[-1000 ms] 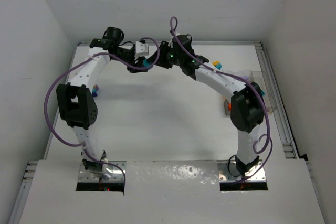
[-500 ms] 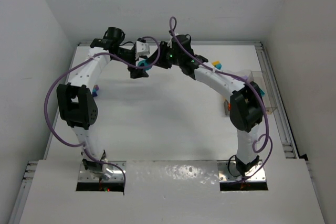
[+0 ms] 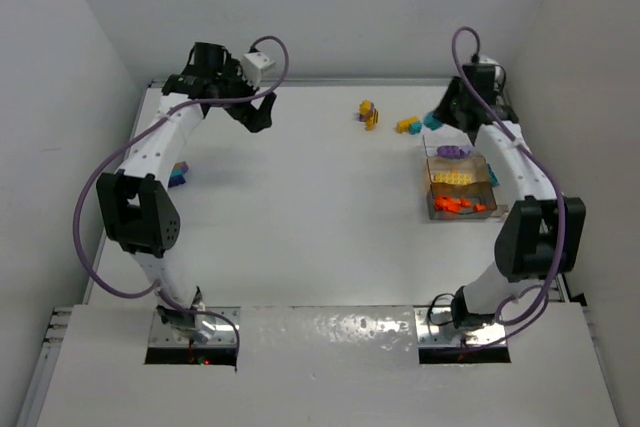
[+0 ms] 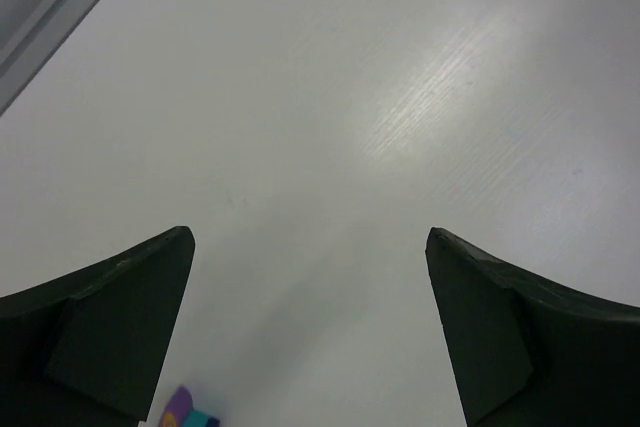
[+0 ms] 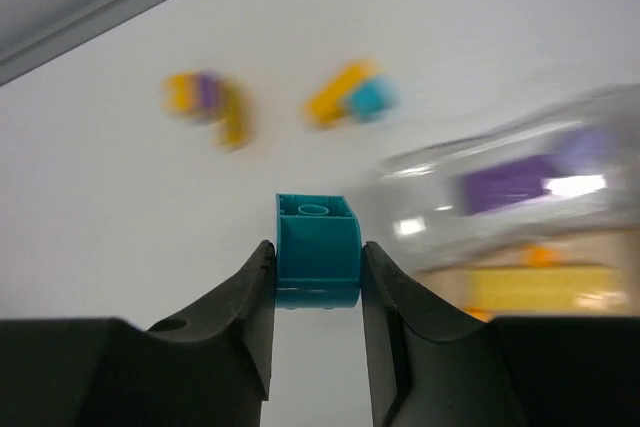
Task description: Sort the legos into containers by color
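Note:
My right gripper (image 5: 317, 252) is shut on a teal lego brick (image 5: 317, 232) and hangs at the back right (image 3: 437, 119), just behind the clear divided container (image 3: 430, 187). The container's compartments hold purple, yellow and orange legos. In the right wrist view its clear wall (image 5: 440, 197) lies blurred to the right. A yellow-purple clump (image 3: 368, 113) and a yellow-teal pair (image 3: 408, 126) lie loose at the back. My left gripper (image 3: 262, 112) hangs open at the back left, with only bare table between its jaws (image 4: 310, 277). A purple-teal clump (image 4: 188, 412) shows by its left finger.
A purple-teal clump (image 3: 179, 175) lies near the table's left edge beside the left arm. A raised metal rail (image 3: 520, 147) runs along the right side past the container. White walls close in the back and both sides.
Both grippers met at the back centre around a teal brick. The left gripper opened and swung back left. The right arm swung right to the container with the teal brick.

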Motion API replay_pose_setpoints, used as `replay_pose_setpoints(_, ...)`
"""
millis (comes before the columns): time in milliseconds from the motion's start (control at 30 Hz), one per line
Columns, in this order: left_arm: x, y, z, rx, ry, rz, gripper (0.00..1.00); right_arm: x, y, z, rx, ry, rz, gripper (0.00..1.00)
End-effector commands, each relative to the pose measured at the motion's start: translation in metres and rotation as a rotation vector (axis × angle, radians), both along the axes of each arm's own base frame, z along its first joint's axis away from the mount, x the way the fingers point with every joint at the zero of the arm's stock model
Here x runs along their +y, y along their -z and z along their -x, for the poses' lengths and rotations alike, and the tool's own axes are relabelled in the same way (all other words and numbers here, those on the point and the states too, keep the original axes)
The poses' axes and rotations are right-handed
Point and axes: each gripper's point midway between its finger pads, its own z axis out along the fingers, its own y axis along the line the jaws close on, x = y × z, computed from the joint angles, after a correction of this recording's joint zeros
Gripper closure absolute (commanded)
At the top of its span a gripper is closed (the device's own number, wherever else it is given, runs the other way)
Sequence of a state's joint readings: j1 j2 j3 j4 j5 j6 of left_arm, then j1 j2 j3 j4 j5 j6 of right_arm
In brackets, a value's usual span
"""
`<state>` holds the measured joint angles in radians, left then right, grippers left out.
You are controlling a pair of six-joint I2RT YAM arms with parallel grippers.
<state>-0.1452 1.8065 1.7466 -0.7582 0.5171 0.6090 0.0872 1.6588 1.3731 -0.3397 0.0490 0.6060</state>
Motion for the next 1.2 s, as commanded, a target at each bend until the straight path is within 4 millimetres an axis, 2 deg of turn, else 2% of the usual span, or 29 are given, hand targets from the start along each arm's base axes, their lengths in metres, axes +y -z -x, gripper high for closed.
replay_pose_setpoints(0,0.040,-0.012,-0.003,-0.006,-0.315,-0.056,0.00,-0.098,-0.014,0.049,0.075,0.151,0.465,1.00)
replay_pose_setpoints(67,0.047,-0.005,0.002,0.016,-0.336,-0.077,0.00,-0.134,-0.020,0.057,0.096,0.216,0.614,1.00)
replay_pose_setpoints(100,0.049,0.005,0.007,0.044,-0.340,-0.090,0.00,-0.143,-0.015,0.060,0.117,0.222,0.654,1.00)
replay_pose_setpoints(133,0.052,0.009,0.008,0.054,-0.349,-0.097,0.00,-0.161,-0.011,0.063,0.148,0.255,0.683,1.00)
replay_pose_setpoints(200,0.056,0.019,0.012,0.084,-0.374,-0.106,0.00,-0.176,0.001,0.062,0.181,0.268,0.696,1.00)
replay_pose_setpoints(233,0.061,0.022,0.012,0.086,-0.400,-0.117,0.00,-0.186,0.019,0.062,0.224,0.267,0.692,1.00)
replay_pose_setpoints(267,0.062,0.025,0.012,0.096,-0.423,-0.115,0.00,-0.188,0.026,0.060,0.245,0.263,0.699,1.00)
replay_pose_setpoints(333,0.068,0.030,0.013,0.101,-0.448,-0.138,0.00,-0.203,0.026,0.058,0.275,0.312,0.772,1.00)
replay_pose_setpoints(367,0.069,0.031,0.014,0.100,-0.452,-0.144,0.00,-0.208,0.033,0.055,0.304,0.314,0.808,1.00)
replay_pose_setpoints(400,0.071,0.032,0.014,0.102,-0.457,-0.153,0.00,-0.212,0.029,0.050,0.291,0.334,0.827,1.00)
replay_pose_setpoints(533,0.075,0.032,0.014,0.102,-0.465,-0.166,0.00,-0.223,0.030,0.041,0.334,0.366,0.877,1.00)
replay_pose_setpoints(600,0.073,0.034,0.014,0.109,-0.460,-0.160,0.00,-0.220,0.035,0.036,0.332,0.341,0.862,1.00)
replay_pose_setpoints(800,0.078,0.037,0.013,0.113,-0.469,-0.177,0.00,-0.220,0.078,0.044,0.413,0.312,0.844,1.00)
replay_pose_setpoints(900,0.081,0.038,0.013,0.113,-0.474,-0.185,0.00,-0.223,0.086,0.042,0.411,0.315,0.828,1.00)
replay_pose_setpoints(1000,0.081,0.039,0.013,0.116,-0.474,-0.183,0.00,-0.226,0.087,0.037,0.410,0.323,0.810,0.89)
replay_pose_setpoints(1100,0.080,0.040,0.013,0.121,-0.469,-0.180,0.00,-0.225,0.085,0.033,0.393,0.316,0.795,0.67)
replay_pose_setpoints(1167,0.081,0.041,0.013,0.125,-0.471,-0.180,0.00,-0.225,0.083,0.033,0.389,0.318,0.797,0.61)
